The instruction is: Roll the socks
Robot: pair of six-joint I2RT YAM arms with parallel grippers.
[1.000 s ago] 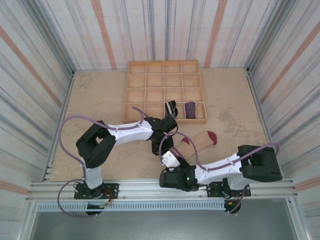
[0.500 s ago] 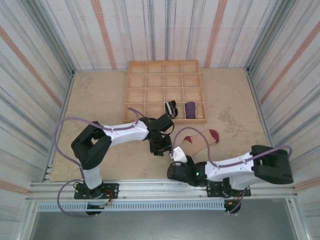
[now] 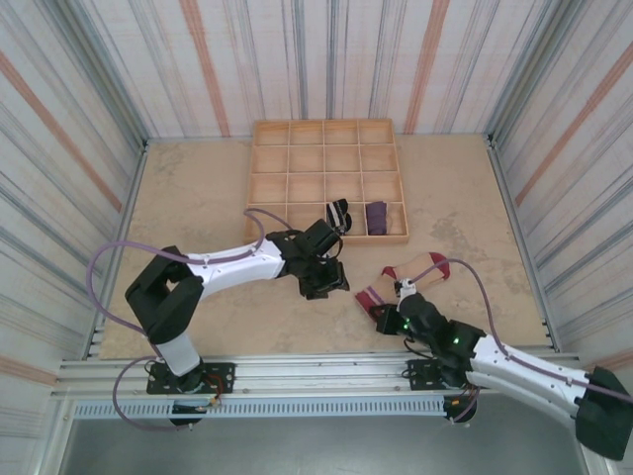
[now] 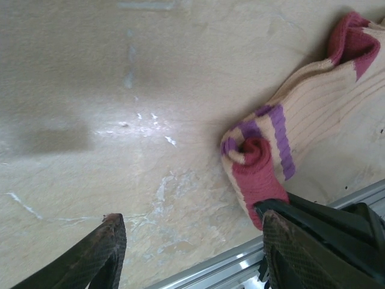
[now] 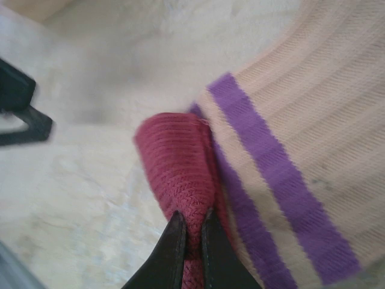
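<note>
The beige sock lies on the table, its maroon toe far right and its maroon cuff partly rolled. My right gripper is shut on that cuff, both fingertips pinching the knit. Purple stripes run beside the roll. My left gripper hovers just left of the sock, open with nothing between its fingers, and the rolled cuff shows ahead of its right finger. The black-and-white striped sock and the purple sock sit rolled in tray compartments.
The wooden divided tray stands at the back centre, close behind the left gripper. A metal rail runs along the near table edge, just below the right gripper. Striped walls close in the sides.
The right arm has swung out to the right and low, and its gripper now pinches the cuff. The sock has shifted right. The left gripper has edged toward the tray.
</note>
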